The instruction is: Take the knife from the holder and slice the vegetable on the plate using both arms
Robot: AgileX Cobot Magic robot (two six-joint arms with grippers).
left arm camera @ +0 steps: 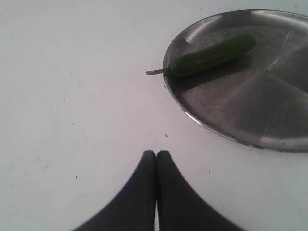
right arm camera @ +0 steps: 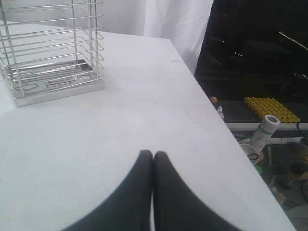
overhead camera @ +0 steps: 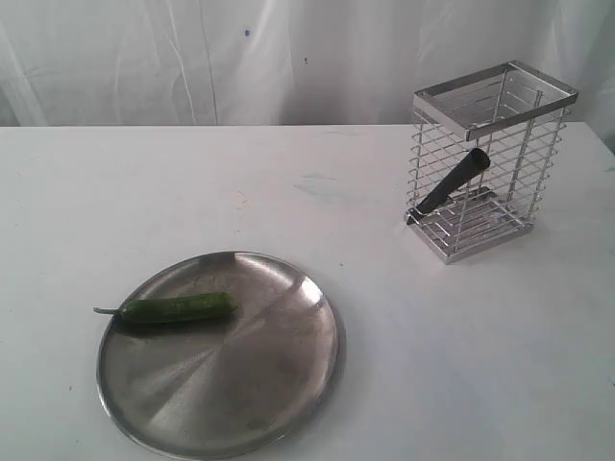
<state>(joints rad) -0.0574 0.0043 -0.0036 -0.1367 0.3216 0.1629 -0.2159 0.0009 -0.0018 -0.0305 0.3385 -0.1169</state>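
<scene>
Two pairs of fingers (left arm camera: 144, 168), each pressed tip to tip on nothing: my left gripper (left arm camera: 156, 153) hangs over bare desk (left arm camera: 72, 96) just short of the rim of the plate (left arm camera: 269, 139); my right gripper (right arm camera: 153, 153) hangs over bare desk near the right edge, with the holder (right arm camera: 53, 48) ahead of it. I judge they are clenched because no step has begun and there is nothing to carry.

The vegetable (overhead camera: 178, 308) lies flat on the plate beside the rim on the side facing the desk's left edge; its long axis runs roughly along the desk's back edge, and its stem pokes out past the rim toward the left edge. Lying flat like that, it should let a blade cross it squarely.

The knife (overhead camera: 461, 178) leans inside the holder toward the desk's back right corner; its blade is down at the base and its handle slants up toward the rim, probably so I can take it from above.
</scene>
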